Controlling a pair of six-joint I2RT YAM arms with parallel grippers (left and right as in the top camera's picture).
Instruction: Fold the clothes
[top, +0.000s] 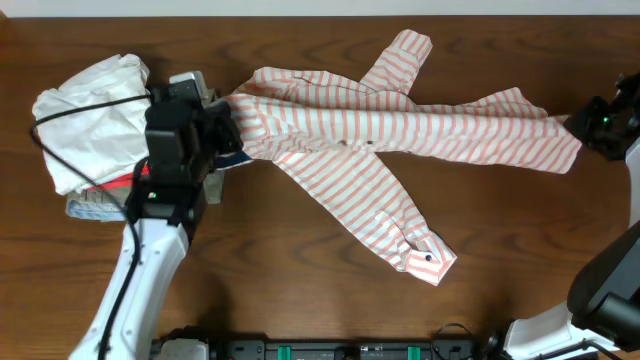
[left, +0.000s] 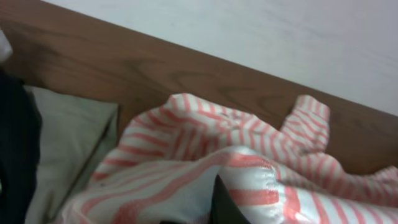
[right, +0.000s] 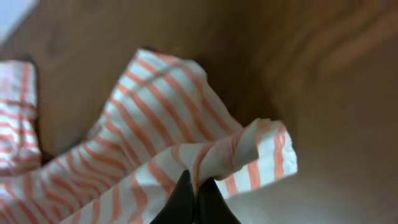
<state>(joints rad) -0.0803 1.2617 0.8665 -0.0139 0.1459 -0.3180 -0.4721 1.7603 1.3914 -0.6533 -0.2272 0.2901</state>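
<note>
A pink-and-white striped shirt (top: 400, 130) lies stretched across the table, one sleeve pointing to the front right and one to the back. My left gripper (top: 228, 128) is shut on the shirt's left end; in the left wrist view (left: 217, 199) the striped cloth (left: 186, 155) wraps over the dark finger. My right gripper (top: 580, 125) is shut on the shirt's right edge; in the right wrist view (right: 196, 193) its fingers pinch a fold of the striped cloth (right: 168, 124).
A pile of white and other clothes (top: 85, 120) sits at the left behind my left arm. A pale cloth (left: 62, 149) shows at the left of the left wrist view. The table's back edge (left: 249, 68) is near.
</note>
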